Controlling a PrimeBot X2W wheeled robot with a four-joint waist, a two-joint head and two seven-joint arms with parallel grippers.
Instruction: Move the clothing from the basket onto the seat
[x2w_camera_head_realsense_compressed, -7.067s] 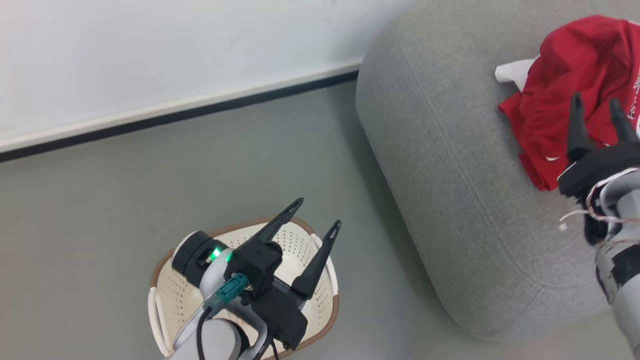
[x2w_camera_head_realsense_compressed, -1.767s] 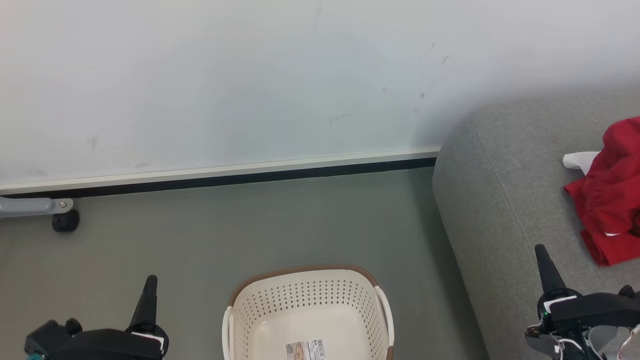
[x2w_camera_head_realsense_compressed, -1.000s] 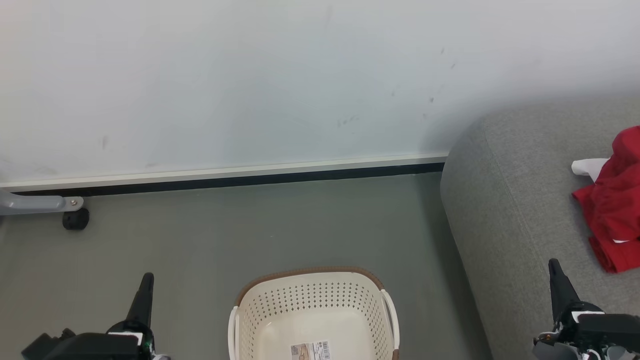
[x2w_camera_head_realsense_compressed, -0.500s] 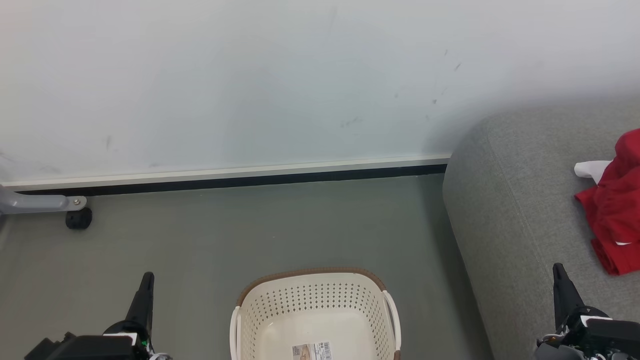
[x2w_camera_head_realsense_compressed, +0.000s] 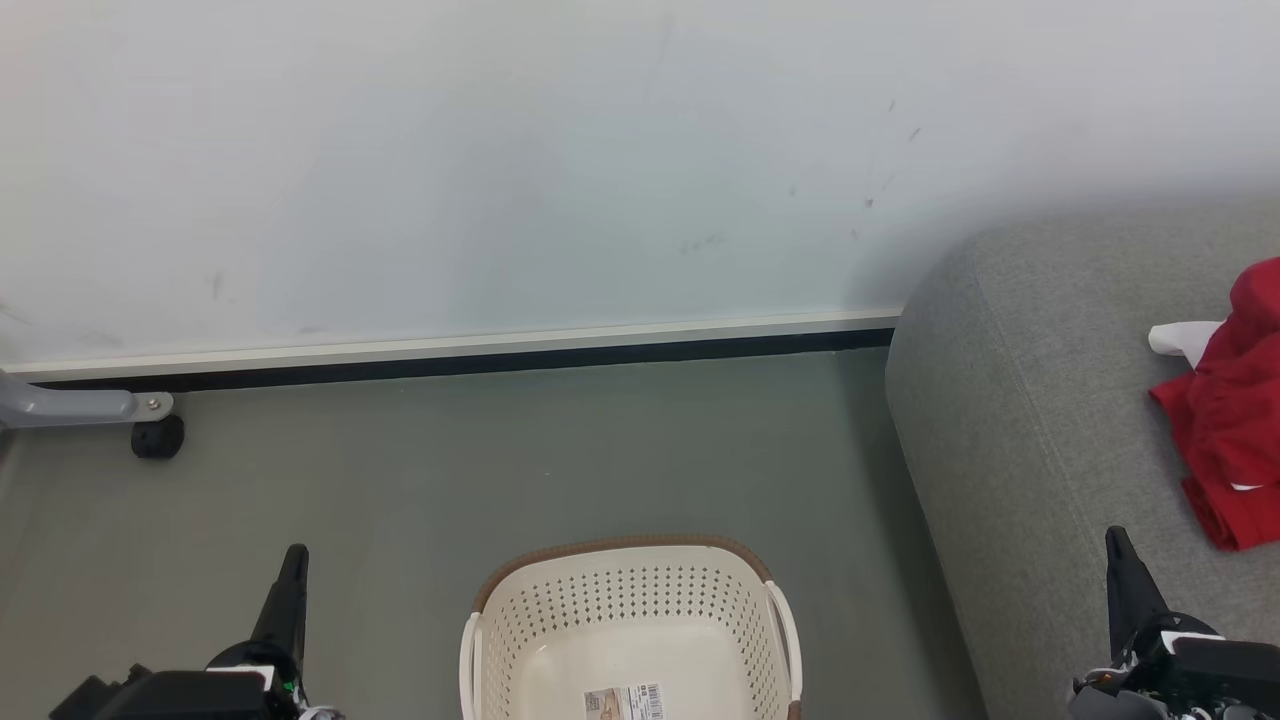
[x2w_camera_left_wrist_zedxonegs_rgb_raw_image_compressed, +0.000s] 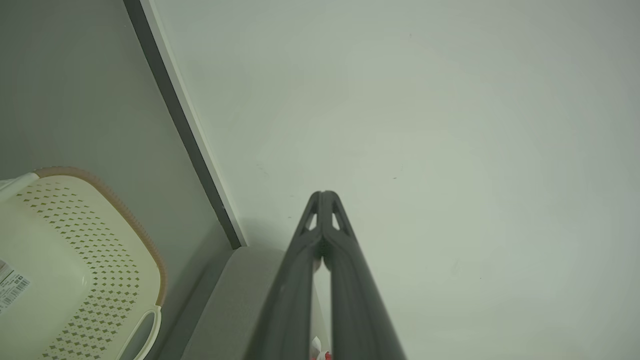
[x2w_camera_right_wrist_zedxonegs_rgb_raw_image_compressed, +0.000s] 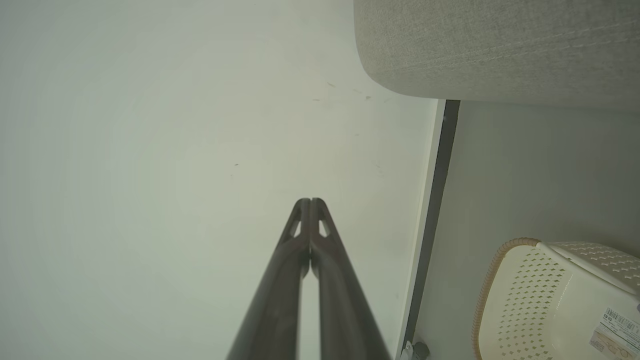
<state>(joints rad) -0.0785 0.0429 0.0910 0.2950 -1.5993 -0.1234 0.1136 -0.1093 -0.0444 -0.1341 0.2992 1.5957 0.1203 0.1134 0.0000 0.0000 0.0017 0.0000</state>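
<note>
In the head view the basket (x2w_camera_head_realsense_compressed: 620, 600) sits on the grey floor (x2w_camera_head_realsense_compressed: 500, 460) at 6 o'clock, with a paper label (x2w_camera_head_realsense_compressed: 624, 700) on its base. The clothing (x2w_camera_head_realsense_compressed: 1225, 440), a red heap with a white sleeve poking toward 9 o'clock, lies on the seat (x2w_camera_head_realsense_compressed: 1010, 420) at 3 o'clock, well apart from the basket. The left gripper (x2w_camera_head_realsense_compressed: 293, 553) is at 7 o'clock over the floor, the right gripper (x2w_camera_head_realsense_compressed: 1113, 535) at 4 o'clock over the seat; each wrist view shows its fingers pressed together tip to tip, closed on themselves. A black caster (x2w_camera_head_realsense_compressed: 157, 438) stands by the wall (x2w_camera_head_realsense_compressed: 600, 150) at 9 o'clock
</note>
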